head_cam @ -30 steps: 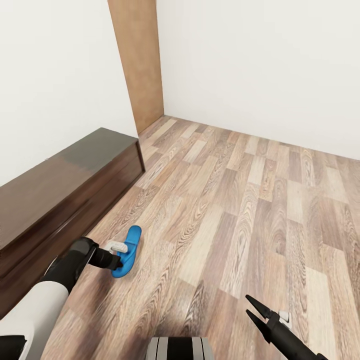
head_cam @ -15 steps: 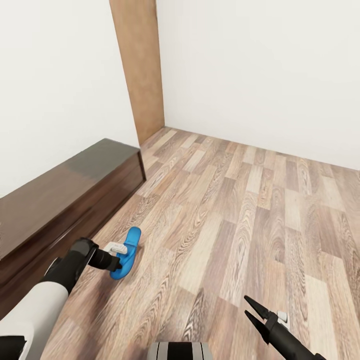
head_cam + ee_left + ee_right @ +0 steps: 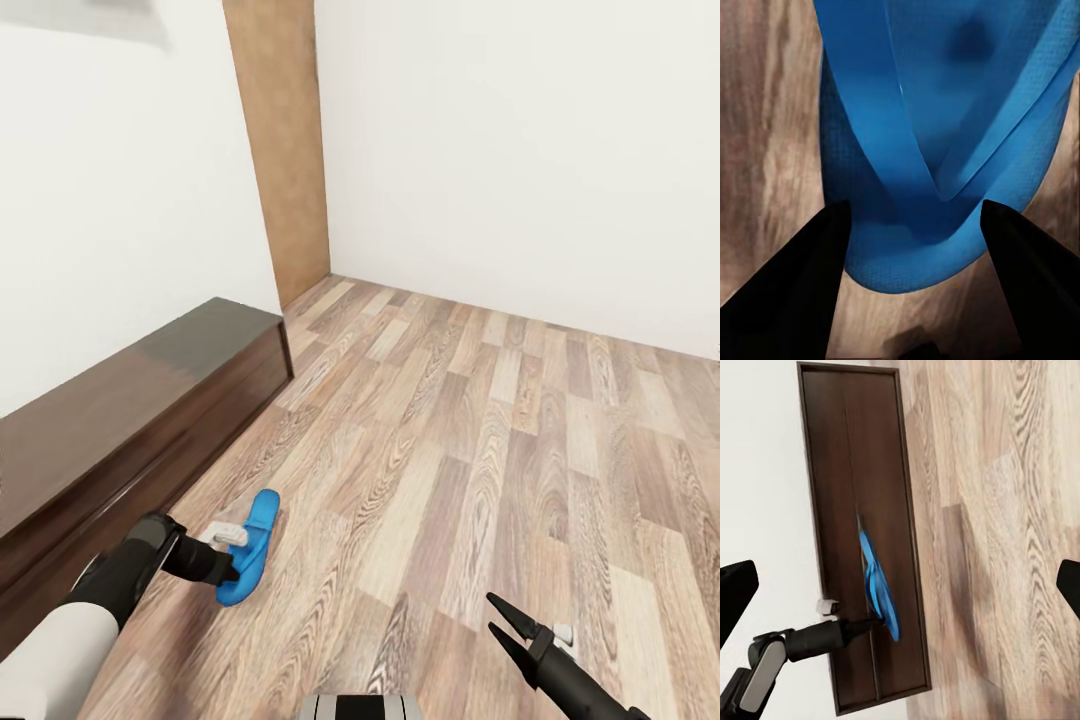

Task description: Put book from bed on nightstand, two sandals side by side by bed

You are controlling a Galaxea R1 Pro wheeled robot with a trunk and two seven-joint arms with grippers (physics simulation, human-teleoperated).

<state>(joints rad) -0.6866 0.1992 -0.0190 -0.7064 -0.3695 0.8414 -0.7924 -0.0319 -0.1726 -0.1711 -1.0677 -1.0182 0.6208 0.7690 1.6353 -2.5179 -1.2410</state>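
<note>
left claw (image 3: 234, 570): you've got it clamped on the thin bright-blue flip-flop (image 3: 247, 545), lifted off the wood-plank floor (image 3: 480, 420)
right claw (image 3: 503, 620): fingers spread, nothing between them
long dark-brown bench (image 3: 110, 420): beside your left claw

The sandal (image 3: 247, 547) sits between the tips of the left gripper (image 3: 232, 570), reaching forward beyond them above the floor (image 3: 480, 450). The long bench (image 3: 120, 420) runs to the gripper's left, against the wall (image 3: 110, 200). The right gripper (image 3: 500, 620) hangs far to its right.
</note>
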